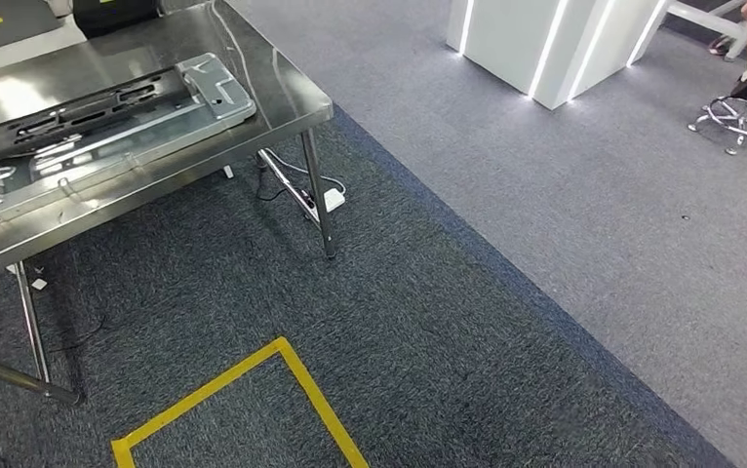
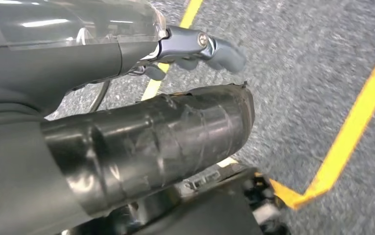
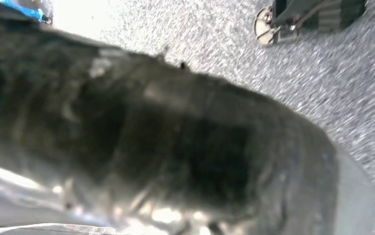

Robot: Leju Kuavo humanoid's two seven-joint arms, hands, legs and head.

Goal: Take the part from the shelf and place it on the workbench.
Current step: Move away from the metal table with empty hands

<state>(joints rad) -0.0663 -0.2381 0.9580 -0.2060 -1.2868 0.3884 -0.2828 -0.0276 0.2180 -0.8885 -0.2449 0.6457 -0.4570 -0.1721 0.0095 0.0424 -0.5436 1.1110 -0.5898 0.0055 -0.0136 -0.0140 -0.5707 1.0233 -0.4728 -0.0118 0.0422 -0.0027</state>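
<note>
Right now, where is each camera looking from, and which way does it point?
Head view: high on the robot, looking down at the steel workbench, black part and yellow floor tape.
Left wrist view: behind the left hand, facing carpet.
Right wrist view: blurred right hand, facing carpet.
Head and left wrist views share the tape.

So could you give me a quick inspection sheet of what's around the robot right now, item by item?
Surface: shiny stainless steel workbench on thin metal legs, over dark carpet.
Job's things: flat black slotted plastic panel lying on a silver stamped metal plate on the bench.
Clutter: nothing seen.
Hands: left hand hangs over the carpet, holding nothing that I can see; right hand is too blurred to judge.
Cables: white power strip with cords on the floor under the bench.
Surroundings: yellow floor tape, white lit pillars, a chrome stool base with a person's feet on it.
</note>
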